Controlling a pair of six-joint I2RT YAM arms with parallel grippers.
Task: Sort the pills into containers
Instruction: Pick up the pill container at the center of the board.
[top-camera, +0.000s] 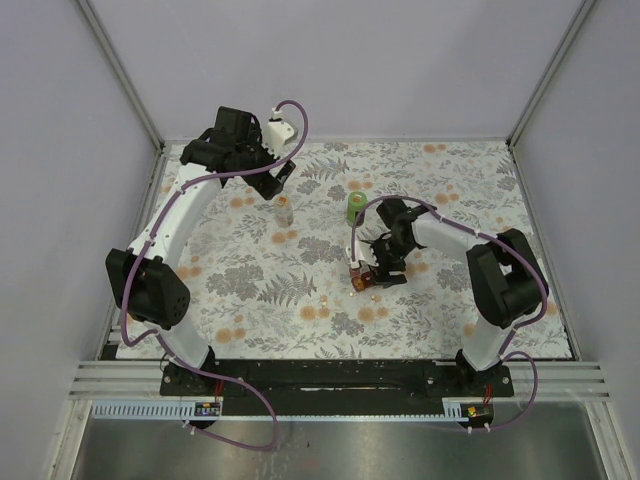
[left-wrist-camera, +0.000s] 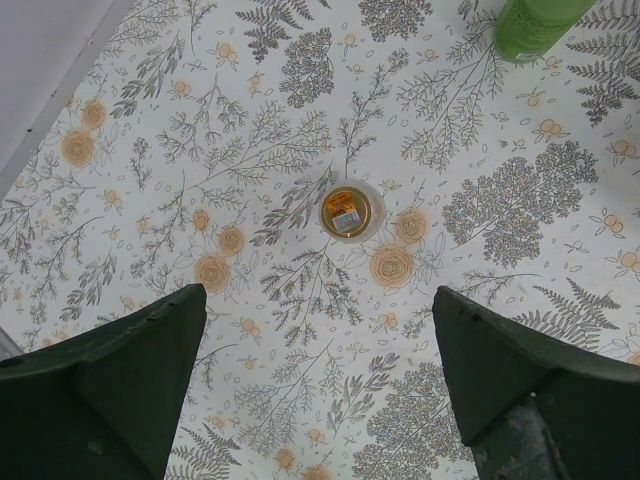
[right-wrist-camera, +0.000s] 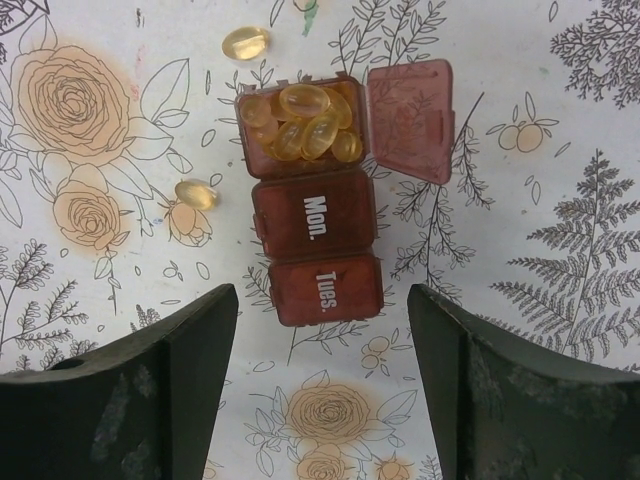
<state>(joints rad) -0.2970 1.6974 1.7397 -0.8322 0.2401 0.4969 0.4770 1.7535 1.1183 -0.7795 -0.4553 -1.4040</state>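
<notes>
The dark-red pill box (right-wrist-camera: 315, 215) lies on the flowered cloth, with lids marked "Mon." and "Tues." shut. Its far compartment is open, lid (right-wrist-camera: 410, 120) swung right, and holds several amber pills (right-wrist-camera: 305, 120). Two loose pills lie on the cloth, one (right-wrist-camera: 246, 42) beyond the box and one (right-wrist-camera: 196, 194) to its left. My right gripper (right-wrist-camera: 322, 325) is open and empty, just above the box's near end (top-camera: 362, 280). My left gripper (left-wrist-camera: 320, 300) is open and empty, above the small pale-and-orange bottle (left-wrist-camera: 351, 210), which stands open. The green bottle (left-wrist-camera: 535, 25) stands further right.
In the top view the small bottle (top-camera: 285, 212) and the green bottle (top-camera: 356, 207) stand in the middle of the cloth, the left gripper (top-camera: 280, 185) behind the first, the right gripper (top-camera: 373, 267) at the box. Metal frame posts and grey walls enclose the table.
</notes>
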